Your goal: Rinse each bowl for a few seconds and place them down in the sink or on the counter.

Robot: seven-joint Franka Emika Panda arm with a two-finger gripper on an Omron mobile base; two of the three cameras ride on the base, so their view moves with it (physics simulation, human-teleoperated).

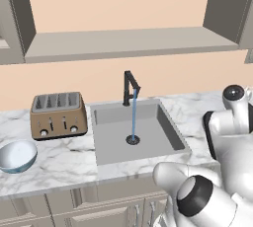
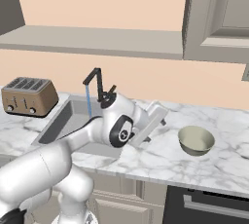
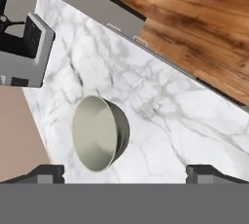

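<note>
The olive-beige bowl (image 2: 196, 140) stands upright on the counter (image 2: 155, 162) to the right of the sink (image 2: 65, 116). My gripper (image 2: 161, 115) hovers just left of this bowl and a little above it, apart from it. In the hand view the same bowl (image 3: 99, 133) lies ahead between the wide-apart fingertips (image 3: 46, 173), and my gripper (image 3: 126, 174) is open with nothing in it. The light blue bowl (image 1: 17, 155) rests on the counter (image 1: 59, 164) far left of the sink (image 1: 136, 127). Water runs from the black faucet (image 1: 130, 88) onto the drain (image 1: 133, 140).
A bronze toaster (image 1: 58, 115) stands on the counter between the blue bowl and the sink. My arm (image 2: 104, 125) stretches over the sink's right side. The counter's front edge and the wood floor (image 3: 204, 28) beyond it are in the hand view.
</note>
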